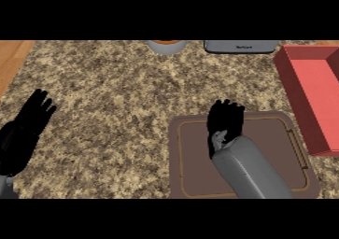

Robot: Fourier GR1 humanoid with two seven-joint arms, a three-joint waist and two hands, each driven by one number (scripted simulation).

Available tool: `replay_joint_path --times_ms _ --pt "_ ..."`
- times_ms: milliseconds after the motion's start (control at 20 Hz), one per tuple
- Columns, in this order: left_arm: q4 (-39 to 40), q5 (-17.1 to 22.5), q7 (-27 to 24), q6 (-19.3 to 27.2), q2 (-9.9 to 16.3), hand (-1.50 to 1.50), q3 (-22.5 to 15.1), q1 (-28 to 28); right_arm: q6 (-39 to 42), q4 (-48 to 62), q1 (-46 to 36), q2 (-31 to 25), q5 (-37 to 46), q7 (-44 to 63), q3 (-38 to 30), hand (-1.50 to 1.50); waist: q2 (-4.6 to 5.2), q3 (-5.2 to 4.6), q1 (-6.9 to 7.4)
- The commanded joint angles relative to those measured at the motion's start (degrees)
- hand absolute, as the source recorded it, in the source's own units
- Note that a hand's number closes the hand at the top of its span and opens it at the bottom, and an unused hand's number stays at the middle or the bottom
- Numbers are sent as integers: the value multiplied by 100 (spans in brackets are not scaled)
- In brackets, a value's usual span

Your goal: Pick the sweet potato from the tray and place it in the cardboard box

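A brown tray (pixel 282 154) with a thin raised rim lies on the speckled counter at the lower right. My right hand (pixel 225 122) hovers over the tray's upper left part, fingers stretched forward and open. No sweet potato shows; whatever is under the hand and forearm is hidden. A long red open box (pixel 316 93) stands along the right edge, just right of the tray. My left hand (pixel 28 119) rests open at the far left, fingers up, away from the tray.
A grey bowl with orange contents (pixel 166 45) and a flat grey appliance (pixel 241 46) sit at the counter's far edge. Wooden floor (pixel 6 60) shows beyond the counter's left edge.
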Motion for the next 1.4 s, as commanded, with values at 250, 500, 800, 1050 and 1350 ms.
replay_joint_path --times_ms 250,500,800,1050,1350 --pt "-319 -225 223 242 -259 0 -83 141 342 109 222 218 331 884 -158 -150 -1 4 10" --pt "441 -125 -112 -203 -239 0 184 -198 261 342 540 111 443 513 -260 -150 14 0 -41" --pt "306 -172 -42 -356 -202 0 303 -12 490 54 650 112 670 463 -453 -150 7 1 -18" --pt "689 -350 -134 -391 -354 0 311 -398 237 324 631 219 797 378 -358 -150 20 1 -24" --pt "473 -468 -157 -643 -432 0 451 21 -184 377 859 160 1285 -424 -249 150 16 3 0"
